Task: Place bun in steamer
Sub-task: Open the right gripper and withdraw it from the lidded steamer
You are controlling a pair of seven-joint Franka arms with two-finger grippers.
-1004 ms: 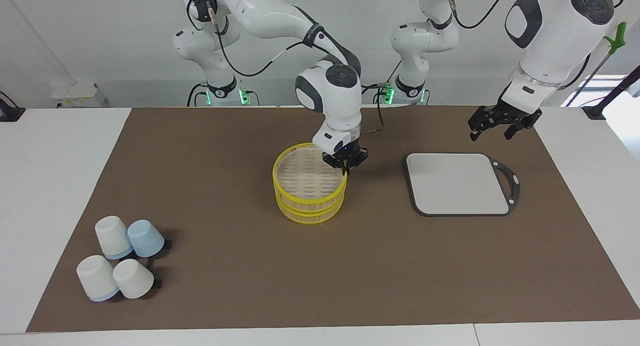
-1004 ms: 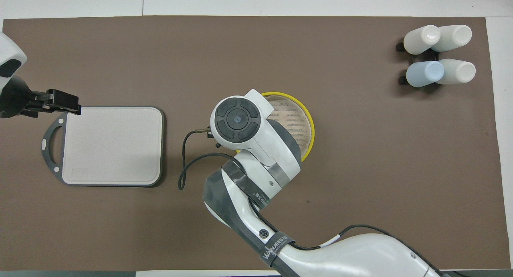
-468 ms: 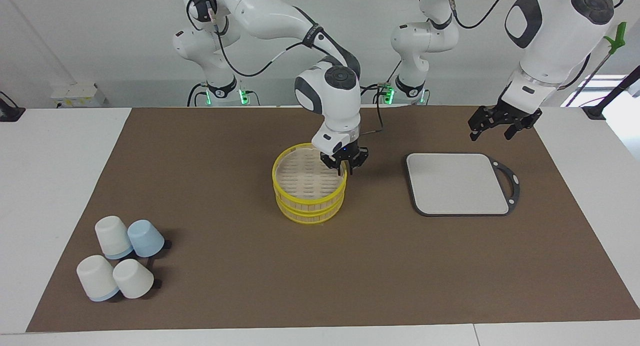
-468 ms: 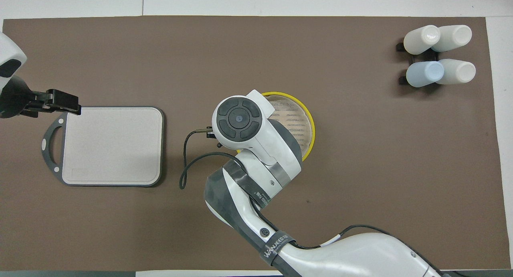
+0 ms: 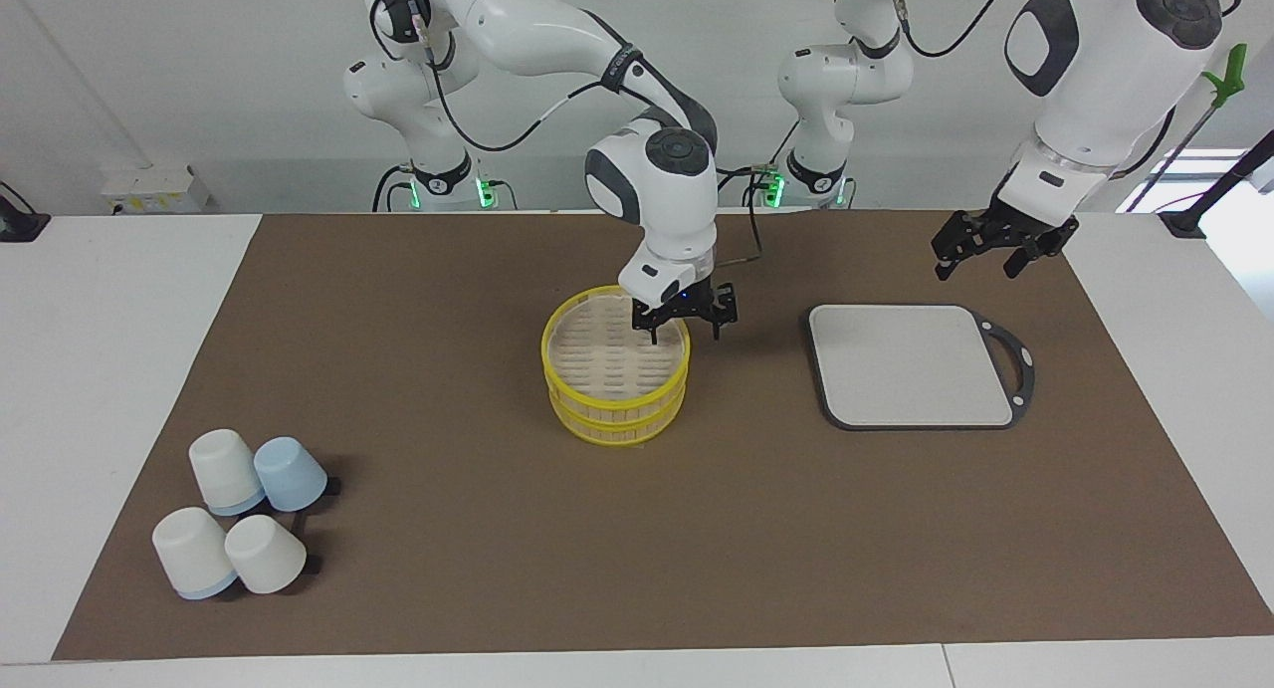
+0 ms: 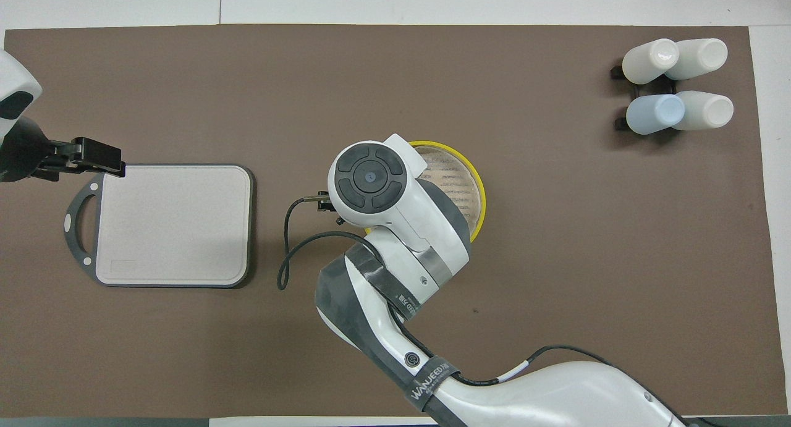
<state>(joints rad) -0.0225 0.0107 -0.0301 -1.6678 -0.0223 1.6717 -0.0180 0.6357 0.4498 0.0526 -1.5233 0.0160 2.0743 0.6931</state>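
The steamer [image 5: 612, 401] is a round two-tier basket with yellow rims, open on top, in the middle of the brown mat. Its slatted floor shows nothing on it. No bun shows in either view. My right gripper [image 5: 687, 328] is open just above the steamer's rim on the side toward the left arm's end, one finger over the inside and one outside. In the overhead view the steamer [image 6: 478, 192] is half covered by the right arm, which hides that gripper. My left gripper [image 5: 980, 250] waits open in the air over the mat by the board's handle end; it also shows overhead [image 6: 93, 158].
A grey rectangular board [image 5: 911, 364] with a dark handled frame lies toward the left arm's end, also overhead [image 6: 173, 223]. Several upturned white and pale blue cups [image 5: 239, 514] stand on a rack far from the robots at the right arm's end [image 6: 676, 84].
My right gripper was shut at the steamer's rim and has now opened and risen slightly. The steamer has barely moved. The left arm has not moved.
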